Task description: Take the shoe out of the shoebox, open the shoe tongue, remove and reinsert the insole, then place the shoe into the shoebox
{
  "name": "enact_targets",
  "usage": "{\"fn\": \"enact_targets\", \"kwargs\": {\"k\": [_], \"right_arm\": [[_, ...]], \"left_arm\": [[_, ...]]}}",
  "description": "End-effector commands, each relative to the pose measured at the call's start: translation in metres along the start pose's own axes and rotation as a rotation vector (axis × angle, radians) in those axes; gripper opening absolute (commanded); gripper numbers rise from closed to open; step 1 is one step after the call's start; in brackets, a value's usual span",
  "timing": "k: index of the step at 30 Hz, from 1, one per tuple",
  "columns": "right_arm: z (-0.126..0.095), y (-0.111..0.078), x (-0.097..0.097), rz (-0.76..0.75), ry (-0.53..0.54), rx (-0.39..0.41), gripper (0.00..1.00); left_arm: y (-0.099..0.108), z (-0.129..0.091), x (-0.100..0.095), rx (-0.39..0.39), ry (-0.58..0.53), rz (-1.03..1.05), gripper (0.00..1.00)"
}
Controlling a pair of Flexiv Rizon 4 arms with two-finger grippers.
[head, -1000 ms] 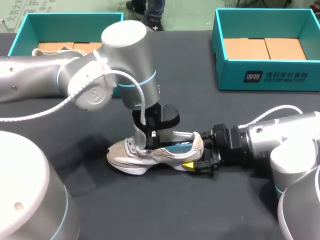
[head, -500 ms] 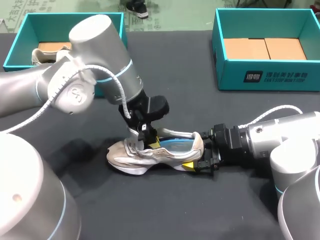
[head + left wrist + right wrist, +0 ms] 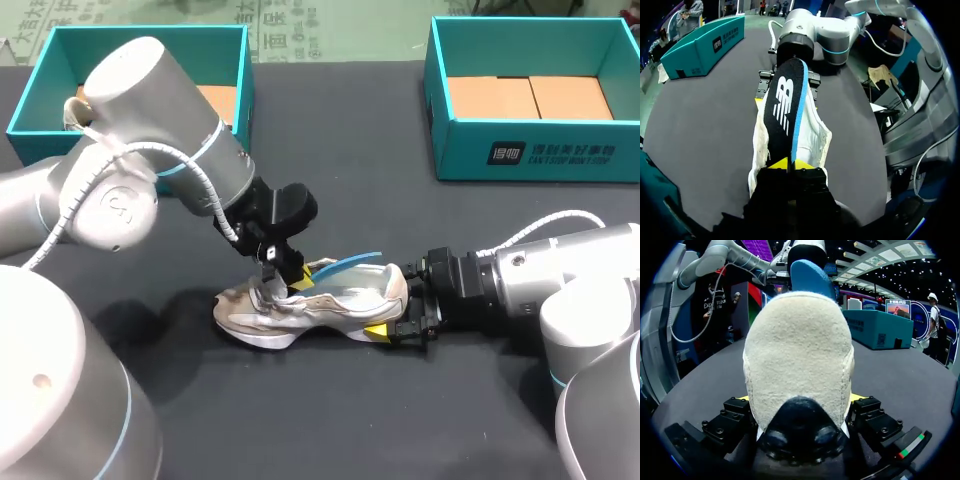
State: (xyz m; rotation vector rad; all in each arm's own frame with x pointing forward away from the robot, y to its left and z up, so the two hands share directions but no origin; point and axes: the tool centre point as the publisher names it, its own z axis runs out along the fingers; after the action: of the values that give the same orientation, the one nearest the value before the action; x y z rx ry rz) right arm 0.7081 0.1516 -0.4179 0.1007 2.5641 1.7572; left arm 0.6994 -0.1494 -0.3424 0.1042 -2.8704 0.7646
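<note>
Over the last second the left arm (image 3: 150, 170) had swung back toward the upper left of the head view, and its elbow had dropped from above the shoe (image 3: 300, 312) to the left of it; the left gripper (image 3: 287, 274) had come up out of the shoe's mouth and tilted over; the insole (image 3: 348, 267) had come with it, so that a blue strip now arched clear above the collar where a second ago only a sliver showed inside. I judged the removal of the insole to be under way but unfinished, since its front part still seemed to sit in the shoe; reinsertion and boxing remained.

The left gripper was pinched tight on the insole; in the left wrist view the yellow tips (image 3: 790, 163) met on it, and the insole (image 3: 785, 100) ran straight ahead of the fingers over the open shoe (image 3: 812, 135).

The right arm (image 3: 540, 285) had not shifted; it lay low along the table (image 3: 350, 150) from the right edge, and the right gripper (image 3: 402, 330) clamped the heel; in the right wrist view its fingers (image 3: 735, 412) pressed the shoe's heel (image 3: 797, 360) from both sides.

The shoe lay on its sole at lower centre of the head view, toe leftward, well apart from the left shoebox (image 3: 35, 90) and the right shoebox (image 3: 530, 155).
</note>
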Motion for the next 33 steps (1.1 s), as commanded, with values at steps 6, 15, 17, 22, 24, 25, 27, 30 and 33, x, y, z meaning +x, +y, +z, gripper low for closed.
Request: {"fn": "enact_targets", "kwargs": {"k": [6,15,17,22,24,25,27,30,33], "right_arm": [[0.004,-0.003,-0.001,0.000,-0.001,0.003,0.00],[0.004,-0.003,-0.001,0.000,-0.001,0.003,0.00],[0.004,-0.003,-0.001,0.000,-0.001,0.003,0.00],[0.004,-0.003,-0.001,0.000,-0.001,0.003,0.00],[0.004,-0.003,-0.001,0.000,-0.001,0.003,0.00],[0.004,-0.003,-0.001,0.000,-0.001,0.003,0.00],[0.004,-0.003,-0.001,0.000,-0.001,0.003,0.00],[0.004,-0.003,-0.001,0.000,-0.001,0.003,0.00],[0.004,-0.003,-0.001,0.000,-0.001,0.003,0.00]], "left_arm": [[-0.035,0.004,0.002,-0.059,-0.091,0.007,0.00],[-0.047,0.009,-0.009,-0.117,-0.157,-0.032,0.00],[-0.046,0.009,-0.010,-0.124,-0.164,-0.039,0.00],[-0.045,0.007,-0.009,-0.127,-0.168,-0.043,0.42],[-0.045,0.004,-0.006,-0.124,-0.183,-0.038,0.42],[-0.046,0.003,-0.004,-0.125,-0.186,-0.035,0.43],[-0.047,0.001,0.000,-0.129,-0.207,-0.027,0.42],[-0.050,-0.002,0.005,-0.133,-0.235,-0.015,0.43],[-0.055,-0.005,0.010,-0.132,-0.260,-0.007,0.43]]}}
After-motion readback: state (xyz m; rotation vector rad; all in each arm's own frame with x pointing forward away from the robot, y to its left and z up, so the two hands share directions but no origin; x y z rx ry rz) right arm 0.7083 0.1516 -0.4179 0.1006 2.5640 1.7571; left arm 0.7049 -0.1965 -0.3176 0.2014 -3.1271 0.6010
